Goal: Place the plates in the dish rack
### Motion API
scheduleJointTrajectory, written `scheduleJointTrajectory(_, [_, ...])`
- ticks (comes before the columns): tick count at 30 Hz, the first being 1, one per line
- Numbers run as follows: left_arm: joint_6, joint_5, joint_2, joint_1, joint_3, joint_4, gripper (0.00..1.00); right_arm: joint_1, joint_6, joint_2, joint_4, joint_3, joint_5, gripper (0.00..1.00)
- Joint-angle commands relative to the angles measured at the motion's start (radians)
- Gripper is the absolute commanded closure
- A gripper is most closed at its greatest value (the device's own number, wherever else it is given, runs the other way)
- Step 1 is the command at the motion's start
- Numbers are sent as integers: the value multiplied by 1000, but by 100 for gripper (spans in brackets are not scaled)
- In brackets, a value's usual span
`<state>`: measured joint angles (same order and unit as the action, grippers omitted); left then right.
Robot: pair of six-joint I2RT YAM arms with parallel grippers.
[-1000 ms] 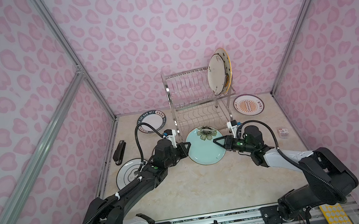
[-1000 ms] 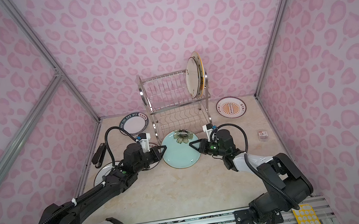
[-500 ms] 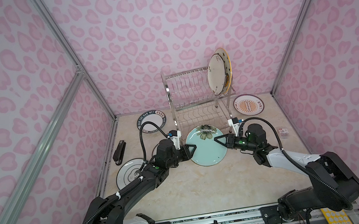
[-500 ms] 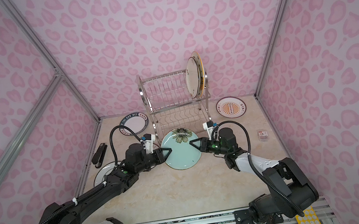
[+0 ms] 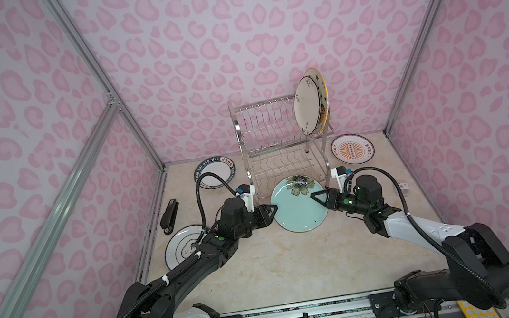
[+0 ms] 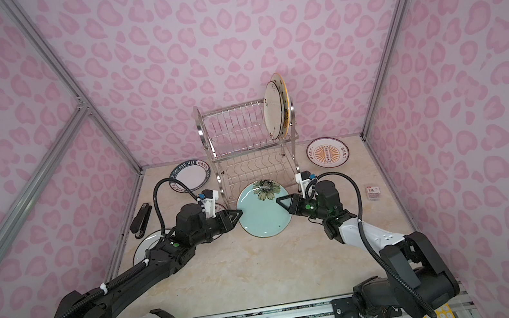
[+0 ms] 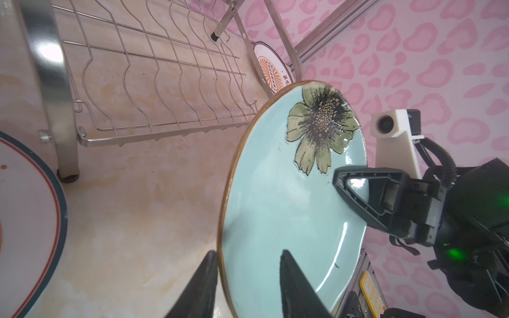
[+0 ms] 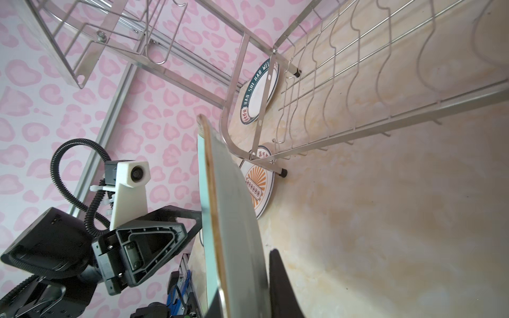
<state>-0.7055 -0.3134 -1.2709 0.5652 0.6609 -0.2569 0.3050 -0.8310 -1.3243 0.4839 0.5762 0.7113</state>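
Just in front of the dish rack (image 5: 277, 136), a glossy teal plate (image 5: 299, 207) with a brown edge and a raised green-and-black flower stands tilted over the beige marbled table (image 5: 278, 264), its flower end toward the rack's wavy lower wires. The right gripper (image 5: 314, 196) is clamped on one side of its rim. The left wrist view shows a black triangular finger (image 7: 358, 192) lying flat on the glazed face. The right wrist view shows the plate edge-on, with the other finger (image 8: 281, 275) against its dull grey underside.

The left gripper (image 5: 273, 209) sits at the opposite rim. Its jaws are partly apart and straddle the edge without pinching it, a gap that only its own wrist camera shows. Thin shiny steel slots in the upper tier hold two plates (image 5: 307, 108) upright at the right end. The right wrist view also shows an orange sunburst plate (image 8: 256, 190) lying flat beside a rack foot; in both top views the left arm mostly covers it.
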Motion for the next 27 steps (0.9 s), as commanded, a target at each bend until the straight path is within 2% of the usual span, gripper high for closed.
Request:
scheduleJointTrajectory(1, [18,4,10,0,-3,-11,60,-15,48,32,-16,17,-30,100])
scheduleJointTrajectory(11, [25,28,35,0,-15,-6,61,-86,125,141,-154,91,-19,100])
scheduleJointTrajectory(27, [25,19,32,1,-16,-17,61,-109,183,315,-255,234,-72,100])
